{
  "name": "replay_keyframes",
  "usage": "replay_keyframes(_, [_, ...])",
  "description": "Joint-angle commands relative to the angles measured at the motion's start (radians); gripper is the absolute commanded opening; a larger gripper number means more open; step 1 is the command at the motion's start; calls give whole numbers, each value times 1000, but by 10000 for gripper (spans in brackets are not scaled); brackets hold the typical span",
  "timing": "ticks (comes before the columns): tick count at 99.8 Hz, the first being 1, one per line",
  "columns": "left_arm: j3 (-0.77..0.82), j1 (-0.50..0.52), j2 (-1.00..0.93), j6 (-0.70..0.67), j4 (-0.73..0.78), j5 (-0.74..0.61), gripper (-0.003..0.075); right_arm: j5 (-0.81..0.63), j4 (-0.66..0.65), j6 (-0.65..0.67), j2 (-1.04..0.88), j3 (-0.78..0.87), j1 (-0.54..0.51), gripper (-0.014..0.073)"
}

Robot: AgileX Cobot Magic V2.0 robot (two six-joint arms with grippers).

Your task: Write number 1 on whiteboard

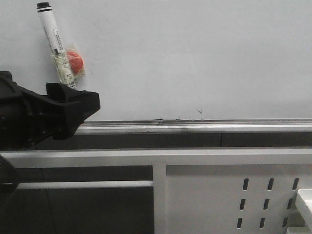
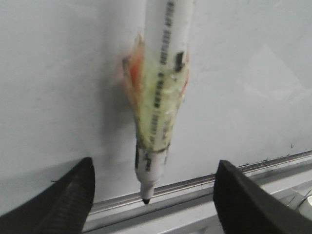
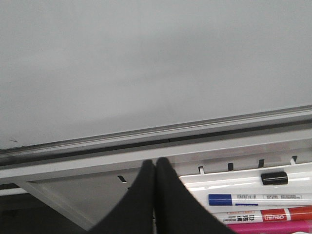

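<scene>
With no stroke yet on the whiteboard point(image 1: 195, 58), the spread left claw point(image 2: 151, 195) framed the taped marker point(image 2: 158, 97) against it, so gripping seemed next; the right claw point(image 3: 155, 195) was pressed together.

Office or lab setting: whiteboard point(image 1: 195, 53), perforated metal panel point(image 1: 234, 200), tray of markers point(image 3: 253, 200).
</scene>
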Motion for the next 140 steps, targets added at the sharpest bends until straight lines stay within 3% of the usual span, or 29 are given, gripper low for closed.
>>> replay_keyframes(1, [-27, -8, -21, -8, -16, -223, 472, -76, 2, -11, 12, -27, 1, -69])
replay_keyframes(12, [-36, -8, -21, -8, -21, -223, 454, -76, 2, -11, 12, -27, 1, -69])
replay_keyframes(16, [-36, -8, -21, -8, -28, -223, 412, -76, 2, -11, 12, -27, 1, -69])
replay_keyframes(22, [-36, -8, -21, -8, -38, -223, 274, -76, 2, -11, 12, -27, 1, -69])
replay_keyframes(27, [-36, -8, -21, -8, -38, -223, 88, -76, 2, -11, 12, -27, 1, -69])
replay_keyframes(31, [-36, -8, -21, -6, -31, -223, -17, -76, 2, -11, 12, -27, 1, -69])
replay_keyframes(52, [-22, -8, -21, -4, 89, -223, -20, -42, 5, -12, 12, -40, 32, -69])
replay_keyframes(75, [-2, -8, -21, 75, 289, -191, -20, 48, 5, -249, 12, -103, 285, -69])
replay_keyframes(89, [-2, -8, -32, 144, 418, -32, -20, 113, 5, -297, 31, -150, 448, -69])
replay_keyframes(112, [-2, -8, -112, 263, 538, 188, -20, 206, 5, -326, 212, -264, 590, -63])
replay_keyframes(119, [-2, -13, -144, 302, 543, 271, -20, 206, 3, -343, 293, -302, 621, 6])
replay_keyframes(124, [-13, -12, -166, 332, 557, 348, -20, 208, 3, -359, 351, -331, 646, 108])
replay_keyframes(134, [-46, -12, -217, 387, 606, 530, -20, 196, 3, -369, 456, -394, 706, 399])
replay_keyframes(140, [-72, -12, -240, 406, 651, 622, -20, 181, -1, -376, 519, -433, 745, 491])
